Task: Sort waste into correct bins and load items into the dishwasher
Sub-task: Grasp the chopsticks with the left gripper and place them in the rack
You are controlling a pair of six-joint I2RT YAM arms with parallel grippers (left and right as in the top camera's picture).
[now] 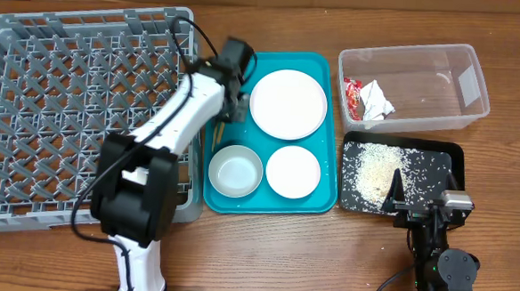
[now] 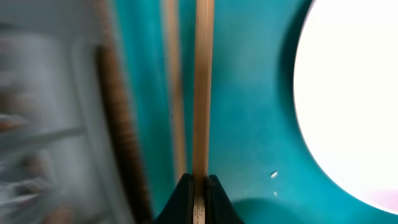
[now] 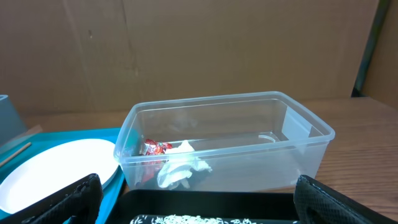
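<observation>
Left gripper (image 2: 198, 186) fingers pinched nearly closed on a thin wooden chopstick (image 2: 203, 87) above the teal serving tray (image 2: 249, 112), right gripper (image 3: 193, 202) fingers spread wide, holding nothing.

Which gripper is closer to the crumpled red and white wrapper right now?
Right. The right gripper sits at the black tray's near edge, just below the clear tub holding the wrapper. The left gripper is across the teal tray, clamped on a chopstick.

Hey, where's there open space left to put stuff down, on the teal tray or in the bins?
The clear tub is bare right of the wrapper. The dish rack is open left of the left gripper. The teal tray is crowded with dishes, and rice covers the black tray's left half.
</observation>
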